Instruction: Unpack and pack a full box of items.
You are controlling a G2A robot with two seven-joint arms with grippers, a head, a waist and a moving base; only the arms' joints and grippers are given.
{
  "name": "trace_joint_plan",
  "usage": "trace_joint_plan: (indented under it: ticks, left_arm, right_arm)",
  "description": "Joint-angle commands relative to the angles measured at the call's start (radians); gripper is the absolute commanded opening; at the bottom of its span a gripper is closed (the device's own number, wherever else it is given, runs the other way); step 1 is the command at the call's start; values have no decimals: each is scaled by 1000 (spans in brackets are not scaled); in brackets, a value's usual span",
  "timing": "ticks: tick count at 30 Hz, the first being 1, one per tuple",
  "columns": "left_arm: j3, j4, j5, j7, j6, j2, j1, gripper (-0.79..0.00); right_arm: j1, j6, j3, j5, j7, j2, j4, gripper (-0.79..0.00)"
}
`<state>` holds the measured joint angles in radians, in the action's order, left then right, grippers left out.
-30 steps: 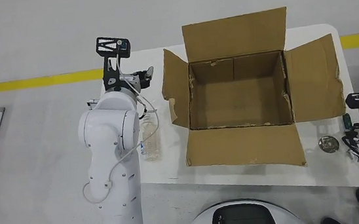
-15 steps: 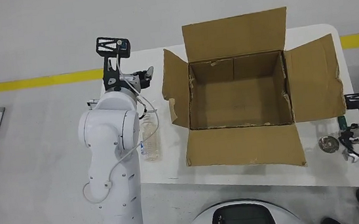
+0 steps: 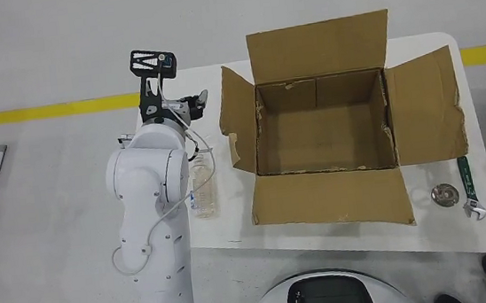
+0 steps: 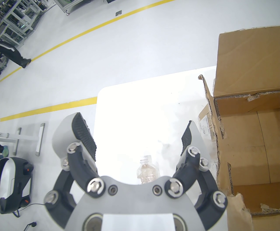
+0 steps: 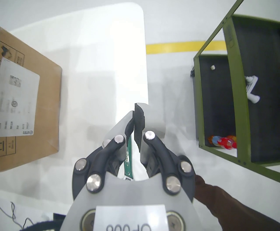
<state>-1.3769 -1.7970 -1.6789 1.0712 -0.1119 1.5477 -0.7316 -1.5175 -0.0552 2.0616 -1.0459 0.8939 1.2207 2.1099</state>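
Looks done unpacking: cardboard box empty mid-counter, water bottle and green-handled tool lying outside. Left claw wide open, empty; right claw pinched shut, empty. Next, probably: open up, grab tool, repack.

Brown cardboard box upright mid-table, all four flaps folded out, inside bare. Clear plastic bottle lies on its side left of the box. Small round metal piece and green-handled tool lie flat near the box's right front corner, just beside each other.
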Motion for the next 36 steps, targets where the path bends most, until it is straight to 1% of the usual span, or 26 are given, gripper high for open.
trace_joint_plan:
  ticks: [1,34,35,36]
  left_arm:
    - [0,0,0,0,0,0,0,0]
    - [0,0,0,0,0,0,0,0]
    - [0,0,0,0,0,0,0,0]
    - [0,0,0,0,0,0,0,0]
  right_arm:
    - [-4,7,-9,80,9,1,-21,-785]
    - [-4,7,-9,80,9,1,-21,-785]
    - [-7,9,-11,81,5,2,-22,0]
    - [-21,11,-19,81,-11,3,-20,0]
